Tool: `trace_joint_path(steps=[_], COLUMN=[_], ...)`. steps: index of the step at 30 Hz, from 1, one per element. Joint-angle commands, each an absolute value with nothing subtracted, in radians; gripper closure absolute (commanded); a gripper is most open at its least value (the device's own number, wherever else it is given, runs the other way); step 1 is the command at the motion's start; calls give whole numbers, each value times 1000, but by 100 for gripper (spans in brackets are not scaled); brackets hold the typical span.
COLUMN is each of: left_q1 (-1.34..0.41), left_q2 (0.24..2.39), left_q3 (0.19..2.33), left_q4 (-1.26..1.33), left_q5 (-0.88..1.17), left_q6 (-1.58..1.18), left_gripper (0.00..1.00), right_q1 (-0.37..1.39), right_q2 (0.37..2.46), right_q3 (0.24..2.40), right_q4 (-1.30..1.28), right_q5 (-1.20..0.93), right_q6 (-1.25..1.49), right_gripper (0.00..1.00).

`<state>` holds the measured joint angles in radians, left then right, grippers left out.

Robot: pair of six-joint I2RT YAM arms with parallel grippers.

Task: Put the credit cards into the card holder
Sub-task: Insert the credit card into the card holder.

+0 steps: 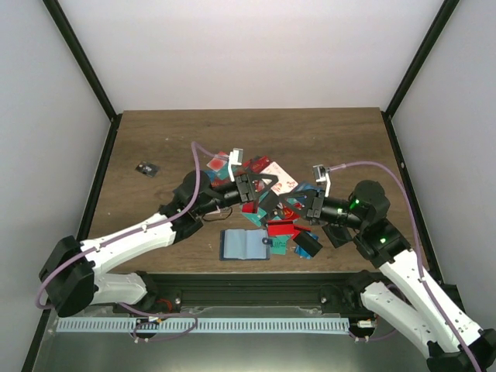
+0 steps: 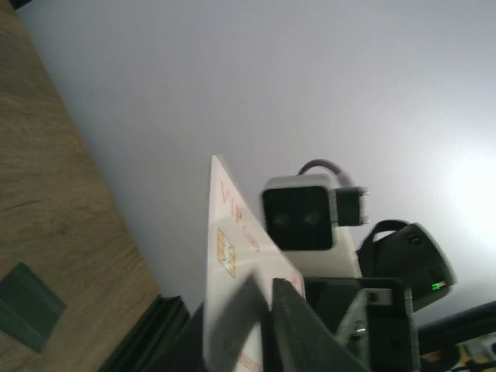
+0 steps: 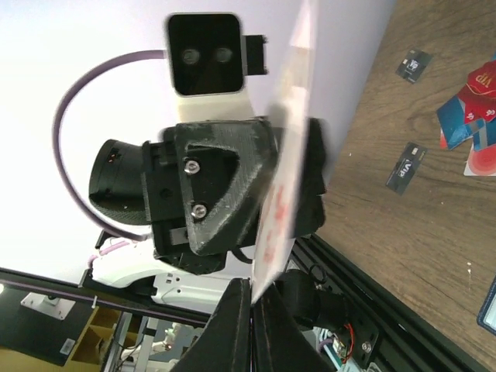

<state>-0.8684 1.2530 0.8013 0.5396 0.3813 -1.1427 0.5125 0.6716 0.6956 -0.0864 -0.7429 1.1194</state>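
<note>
1. Top external view: left gripper and right gripper meet above the table.
2. Holder lies open near the front edge.
3. Cards lie heaped just behind it.
4. Right gripper clamps one white card, on edge; left gripper is closing on it.

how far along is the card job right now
Done: card holder lies open, no card visibly inside. In hand: one white card, apparently gripped by right gripper, with left gripper closing on it. Left: the loose card pile behind them.
</note>
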Motion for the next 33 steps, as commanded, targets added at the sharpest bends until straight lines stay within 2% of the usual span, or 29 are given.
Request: trace_joint_path(steps=[1,3,4,5,7,8,10,14,18,21,27,33], left_q1=[-867,-866,-867,-867,-865,-864,-863,-854,-850,-851,-850,-851], left_q2=[1262,1252,1244,1234,1208,1192,1158,1084,1035,1020,1028,1037], left_q3=[850,850,851,851,854,860,878,912,933,946,984,1008], left_q4=[575,564,553,537,484,438,338,150,29,-24,-80,-119], left_q5=[353,346,343,342,343,347,367,444,532,582,648,672], left_q6=[-1122,-1117,-1114,-1109,-1094,-1082,-1042,-970,-930,-915,-886,-867], left_gripper=[95,96,96,96,96,96,96,96,96,96,96,96], right_q1=[509,510,509,509,509,509,509,509,509,509,509,509], right_q2=[655,653,655,660,670,677,690,706,733,750,761,766], right_q3=[693,697,703,715,743,760,803,850,862,861,831,817], right_q4=[-30,-43,-61,-89,-167,-209,-302,-411,-405,-364,-209,-104], right_q5=[-791,-792,-789,-784,-772,-766,-748,-765,-878,-979,-1146,-1184], right_q6=[1136,1129,1120,1105,1048,1011,925,774,721,718,807,886], right_gripper=[99,99,94,85,55,43,27,18,19,24,43,69])
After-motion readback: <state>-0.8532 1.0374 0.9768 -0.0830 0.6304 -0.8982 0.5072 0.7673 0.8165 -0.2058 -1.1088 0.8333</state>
